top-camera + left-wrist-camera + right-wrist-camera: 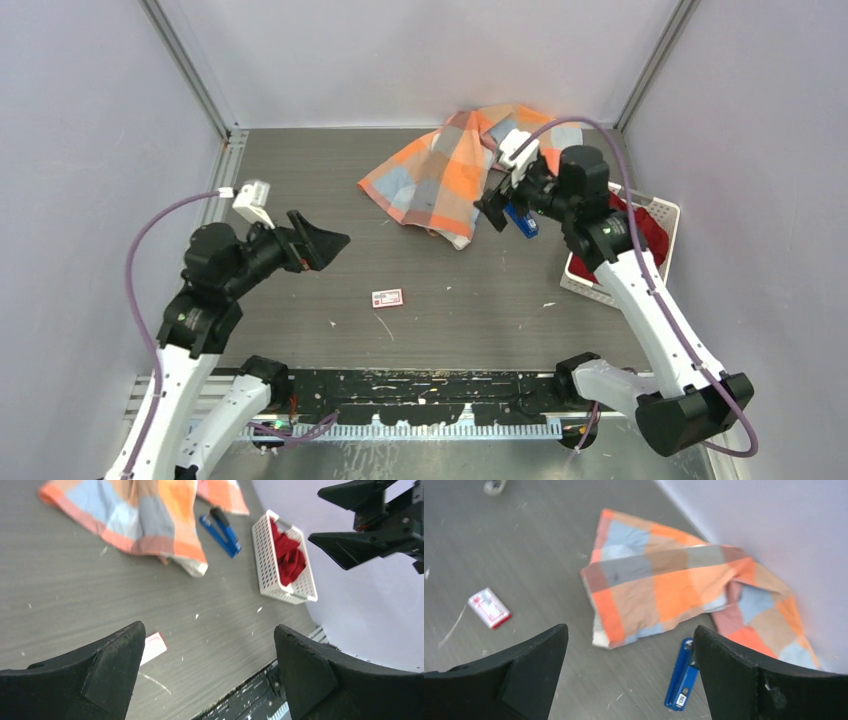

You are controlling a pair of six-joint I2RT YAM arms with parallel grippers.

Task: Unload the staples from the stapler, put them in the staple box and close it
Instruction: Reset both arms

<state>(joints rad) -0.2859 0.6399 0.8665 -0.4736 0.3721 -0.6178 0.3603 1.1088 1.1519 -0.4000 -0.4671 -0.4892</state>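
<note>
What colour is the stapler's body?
The stapler is blue, clearest in the left wrist view.

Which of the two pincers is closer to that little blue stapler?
Right. The right pincer hangs open right beside the stapler, by the cloth. The left pincer, also open, is far off across the table.

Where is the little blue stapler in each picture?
Top external: the stapler is right of centre, at the right edge of the checked cloth.
Left wrist: top middle, right of the cloth.
Right wrist: bottom, right of centre, just below the cloth.
Shared landmark: the checked cloth.
</note>
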